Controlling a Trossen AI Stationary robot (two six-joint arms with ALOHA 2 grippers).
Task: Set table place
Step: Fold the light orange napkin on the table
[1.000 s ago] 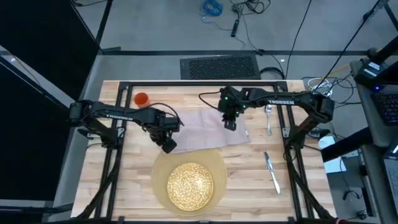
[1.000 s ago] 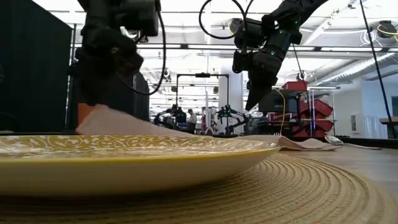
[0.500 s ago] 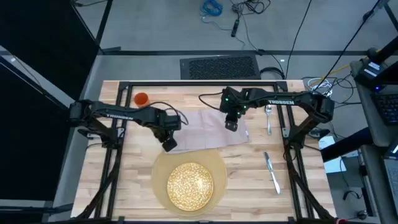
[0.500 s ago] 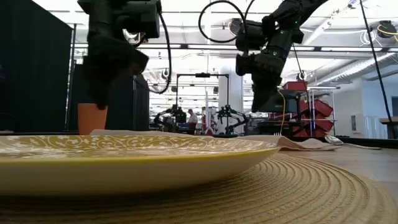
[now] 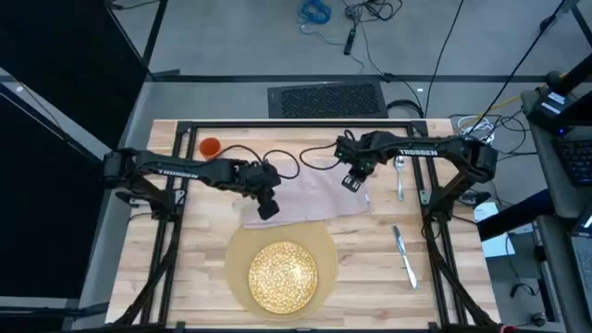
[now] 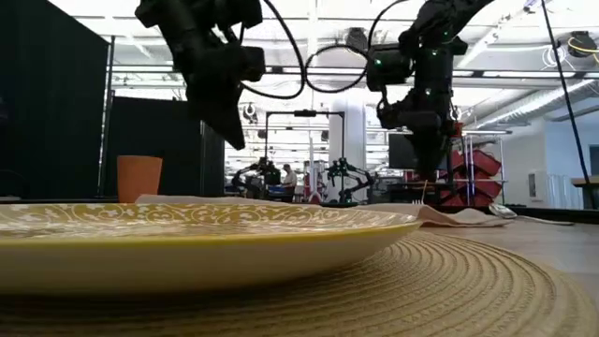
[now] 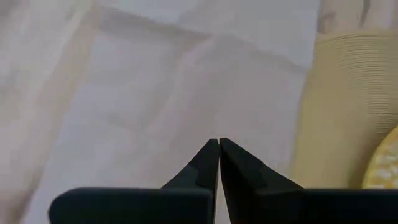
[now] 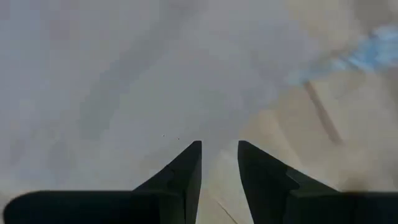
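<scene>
The pinkish-grey napkin (image 5: pixel 310 196) lies flat on the table (image 5: pixel 194 268), just beyond the round tan mat (image 5: pixel 239 264). The gold-speckled plate (image 5: pixel 284 276) rests on that mat. My left gripper (image 5: pixel 268 209) is shut and hangs above the napkin's left near part (image 7: pixel 155 93), clear of it in the low view (image 6: pixel 232 136). My right gripper (image 5: pixel 351 182) hovers open over the napkin's right far part (image 8: pixel 124 81), its fingers a little apart. The orange cup (image 5: pixel 211 146) stands at the far left.
A knife (image 5: pixel 404 256) lies right of the mat. More steel cutlery (image 5: pixel 400 176) lies right of the napkin, near the right arm. The black rail frame (image 5: pixel 176 231) runs along the table's sides. Bare planks show at the near left and near right.
My left gripper has let go of the napkin's left end, which had been lifted and has dropped flat on the table. That gripper has then gone toward the table's right edge, over the napkin. My right gripper has moved a little toward the right edge and turned.
</scene>
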